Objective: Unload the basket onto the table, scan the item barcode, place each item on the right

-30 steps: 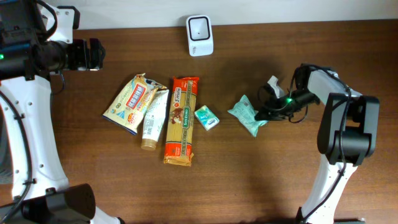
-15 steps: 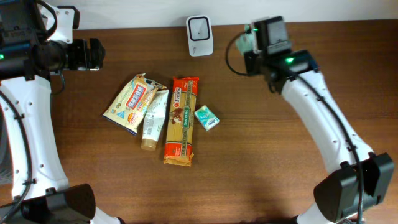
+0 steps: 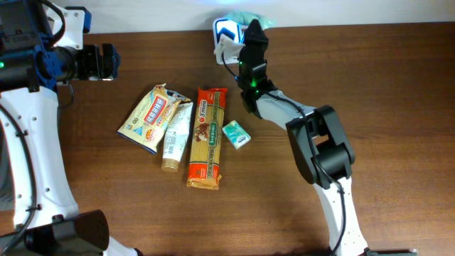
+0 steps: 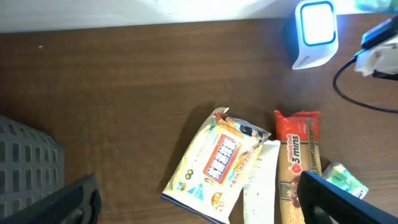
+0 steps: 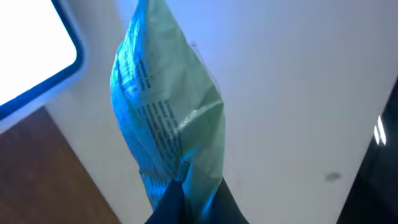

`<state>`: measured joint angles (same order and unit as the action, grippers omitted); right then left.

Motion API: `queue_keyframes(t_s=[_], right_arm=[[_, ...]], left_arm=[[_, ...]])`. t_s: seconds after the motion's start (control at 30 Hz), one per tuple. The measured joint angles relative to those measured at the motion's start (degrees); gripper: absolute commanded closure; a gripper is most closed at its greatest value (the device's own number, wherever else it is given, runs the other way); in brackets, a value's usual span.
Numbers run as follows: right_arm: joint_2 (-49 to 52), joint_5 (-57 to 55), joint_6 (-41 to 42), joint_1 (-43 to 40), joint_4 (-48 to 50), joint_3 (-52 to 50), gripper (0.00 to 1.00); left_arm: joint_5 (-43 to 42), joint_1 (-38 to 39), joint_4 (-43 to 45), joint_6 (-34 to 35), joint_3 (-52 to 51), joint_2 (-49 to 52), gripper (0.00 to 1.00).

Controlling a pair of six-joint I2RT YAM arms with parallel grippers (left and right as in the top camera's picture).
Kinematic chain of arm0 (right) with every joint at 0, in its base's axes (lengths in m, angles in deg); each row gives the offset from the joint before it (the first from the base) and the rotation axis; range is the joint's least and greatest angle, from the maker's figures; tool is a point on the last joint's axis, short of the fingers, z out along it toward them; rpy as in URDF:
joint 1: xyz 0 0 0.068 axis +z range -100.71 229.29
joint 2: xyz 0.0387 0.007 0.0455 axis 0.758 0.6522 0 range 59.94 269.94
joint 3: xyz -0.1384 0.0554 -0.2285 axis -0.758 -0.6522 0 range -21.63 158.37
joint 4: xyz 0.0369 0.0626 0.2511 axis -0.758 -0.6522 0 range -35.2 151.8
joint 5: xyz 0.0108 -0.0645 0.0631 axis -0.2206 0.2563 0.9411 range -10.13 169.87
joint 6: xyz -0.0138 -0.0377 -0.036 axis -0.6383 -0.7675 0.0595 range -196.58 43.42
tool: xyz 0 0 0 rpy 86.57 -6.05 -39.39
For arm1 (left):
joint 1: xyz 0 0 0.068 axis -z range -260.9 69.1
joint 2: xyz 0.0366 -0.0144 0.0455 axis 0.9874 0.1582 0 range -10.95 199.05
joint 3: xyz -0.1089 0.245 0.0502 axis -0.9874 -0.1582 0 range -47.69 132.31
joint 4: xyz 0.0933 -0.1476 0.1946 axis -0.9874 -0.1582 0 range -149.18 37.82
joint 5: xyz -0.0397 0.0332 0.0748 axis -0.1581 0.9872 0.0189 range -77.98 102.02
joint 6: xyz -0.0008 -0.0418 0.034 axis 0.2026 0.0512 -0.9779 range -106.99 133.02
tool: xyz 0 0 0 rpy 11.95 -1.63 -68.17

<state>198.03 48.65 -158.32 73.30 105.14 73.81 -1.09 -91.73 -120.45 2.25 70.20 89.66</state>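
Observation:
My right gripper [image 3: 249,27] is shut on a pale green packet [image 3: 245,17] and holds it up against the white barcode scanner [image 3: 226,34] at the table's back edge. In the right wrist view the packet [image 5: 168,118] hangs pinched between my dark fingertips [image 5: 189,202]. Its printed lines are lit blue, and the glowing scanner [image 5: 31,50] stands at the upper left. The scanner [image 4: 316,31] also glows blue in the left wrist view. My left gripper [image 3: 112,62] hovers open at the far left, holding nothing.
Mid-table lie a yellow snack bag [image 3: 151,117], a white tube [image 3: 176,135], an orange pasta packet [image 3: 207,136] and a small green pack [image 3: 236,134]. A grey basket [image 4: 28,168] shows at the left of the left wrist view.
My right arm has swung from the right side of the table up to the scanner, carrying the green packet. The scanner now glows blue. The left arm has not moved.

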Motion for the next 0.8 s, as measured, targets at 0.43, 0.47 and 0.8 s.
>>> queue_keyframes(t_s=[0.43, 0.47, 0.8], right_arm=[[0.00, 2.64, 0.04, 0.68, -1.68, 0.00, 0.96], [0.00, 2.67, 5.81, 0.90, -1.49, 0.00, 0.96], [-38.27, 11.19, 71.54, -0.52, -71.38, 0.48, 0.96]], left_arm=[[0.00, 0.00, 0.00, 0.00, -0.02, 0.00, 0.01], [0.00, 0.00, 0.00, 0.00, -0.02, 0.00, 0.01], [-0.02, 0.00, 0.00, 0.00, -0.02, 0.00, 0.01]])
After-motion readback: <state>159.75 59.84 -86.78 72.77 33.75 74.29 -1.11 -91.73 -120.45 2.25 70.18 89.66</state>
